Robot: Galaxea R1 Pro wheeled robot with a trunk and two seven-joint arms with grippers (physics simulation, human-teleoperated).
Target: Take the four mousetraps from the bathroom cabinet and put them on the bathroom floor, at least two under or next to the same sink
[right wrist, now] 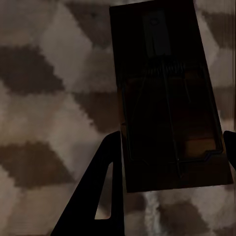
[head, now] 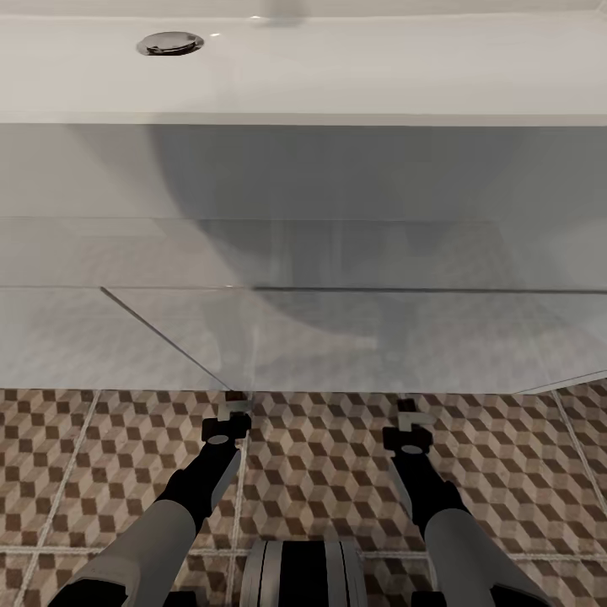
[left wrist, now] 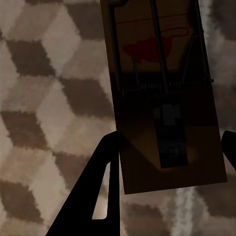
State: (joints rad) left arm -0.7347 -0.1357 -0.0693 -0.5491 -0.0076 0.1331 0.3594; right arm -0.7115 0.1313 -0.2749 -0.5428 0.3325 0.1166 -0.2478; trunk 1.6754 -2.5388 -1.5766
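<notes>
My left gripper (head: 235, 408) reaches down to the bathroom floor (head: 320, 464) at the foot of the sink's white vanity (head: 303, 253). It is shut on a mousetrap (left wrist: 162, 93), a dark wooden slab with a wire spring and a red mark, held by its side edges just above the tiles. My right gripper (head: 410, 411) hangs a little to the right and is shut the same way on a second mousetrap (right wrist: 167, 98). The sink (head: 337, 59) with its chrome drain (head: 169, 42) spreads above both. The cabinet is out of view.
The vanity front stands as a wall right ahead of both grippers. Cube-patterned tiles stretch left and right along its foot. My own base (head: 303, 573) sits low between the arms.
</notes>
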